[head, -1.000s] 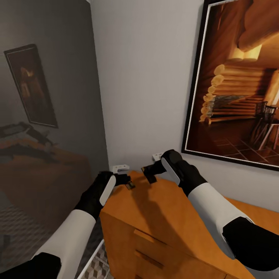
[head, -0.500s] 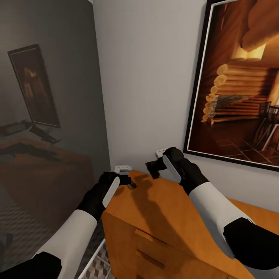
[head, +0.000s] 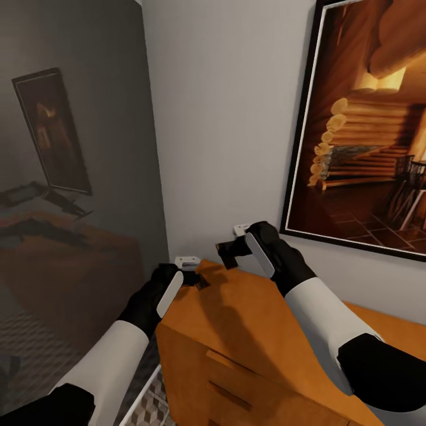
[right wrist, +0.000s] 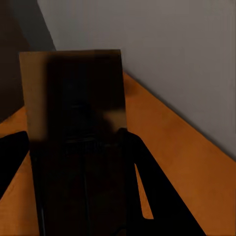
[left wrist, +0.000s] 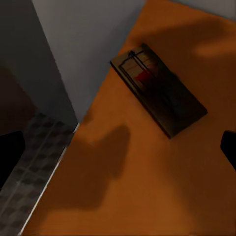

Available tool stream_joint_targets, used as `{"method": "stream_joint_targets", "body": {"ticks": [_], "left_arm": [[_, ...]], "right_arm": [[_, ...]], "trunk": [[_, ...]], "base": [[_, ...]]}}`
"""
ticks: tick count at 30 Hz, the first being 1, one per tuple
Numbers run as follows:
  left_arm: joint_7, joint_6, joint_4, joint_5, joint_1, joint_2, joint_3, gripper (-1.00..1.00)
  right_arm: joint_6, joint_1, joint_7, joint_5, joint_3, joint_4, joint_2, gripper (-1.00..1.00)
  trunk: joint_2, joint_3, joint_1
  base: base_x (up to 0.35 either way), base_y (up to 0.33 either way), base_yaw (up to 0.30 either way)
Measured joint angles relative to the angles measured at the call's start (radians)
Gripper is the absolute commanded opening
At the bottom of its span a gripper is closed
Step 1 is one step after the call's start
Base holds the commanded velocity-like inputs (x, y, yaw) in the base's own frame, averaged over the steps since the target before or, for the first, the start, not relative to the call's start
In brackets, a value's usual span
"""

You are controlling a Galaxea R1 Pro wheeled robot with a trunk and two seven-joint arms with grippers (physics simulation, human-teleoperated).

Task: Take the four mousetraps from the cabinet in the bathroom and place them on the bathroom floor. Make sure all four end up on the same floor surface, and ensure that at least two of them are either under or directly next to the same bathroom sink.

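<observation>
Change, right arm: the right gripper (head: 226, 255) has risen a little and shifted toward the wall since a second ago, carrying its dark flat load with it.
Change, left arm: the left gripper (head: 198, 280) stays near the cabinet's far left corner, barely moved.
Right gripper state: clamped on a mousetrap (right wrist: 73, 132), which stands between the fingers (right wrist: 147, 187) above the cabinet (head: 254, 331) top.
Left gripper state: open; both dark fingertips show wide apart at the edges of the left wrist view.
Second mousetrap (left wrist: 157, 96): lies flat on the orange top near the edge beside the wall corner, with a red patch on its dark face.
Left wrist view adds: the bathroom floor (left wrist: 29, 162), cube-patterned, below the cabinet's edge.
Head view adds: a framed picture (head: 370, 127) on the wall above the cabinet and a mirror (head: 65, 195) reflecting the room.
</observation>
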Motion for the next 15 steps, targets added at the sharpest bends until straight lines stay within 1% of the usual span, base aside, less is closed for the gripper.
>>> {"method": "stream_joint_targets", "body": {"ticks": [2,3,5,8,11,15], "left_arm": [[0.011,-0.010,0.011,0.011,0.000,0.000,0.002,1.00],[0.006,-0.016,0.017,0.017,0.000,0.000,0.002,1.00],[-0.005,-0.027,0.028,0.027,0.001,0.000,0.003,1.00],[-0.022,-0.038,0.045,0.040,0.001,0.000,0.004,1.00],[-0.039,-0.041,0.062,0.057,0.001,0.000,0.004,1.00],[-0.042,-0.043,0.067,0.079,0.001,0.000,0.005,1.00]], "right_arm": [[0.000,0.000,0.002,0.006,0.003,-0.011,0.011,-1.00],[0.000,0.000,0.002,0.010,0.004,-0.017,0.017,-1.00],[0.000,0.000,0.002,0.025,0.004,-0.006,0.012,-1.00],[0.000,0.000,0.001,0.044,0.003,0.011,0.014,-1.00],[0.000,0.000,0.001,0.047,0.002,0.028,0.016,-1.00],[0.000,0.000,0.000,0.048,0.004,0.035,0.018,-1.00]], "trunk": [[0.000,0.000,0.000],[0.000,0.000,0.000],[0.000,0.000,0.000],[0.000,0.000,0.000],[0.000,0.000,0.000],[0.000,0.000,0.000]], "base": [[0.000,0.000,0.000],[0.000,0.000,0.000],[0.000,0.000,0.000],[0.000,0.000,0.000],[0.000,0.000,0.000],[0.000,0.000,0.000]]}}
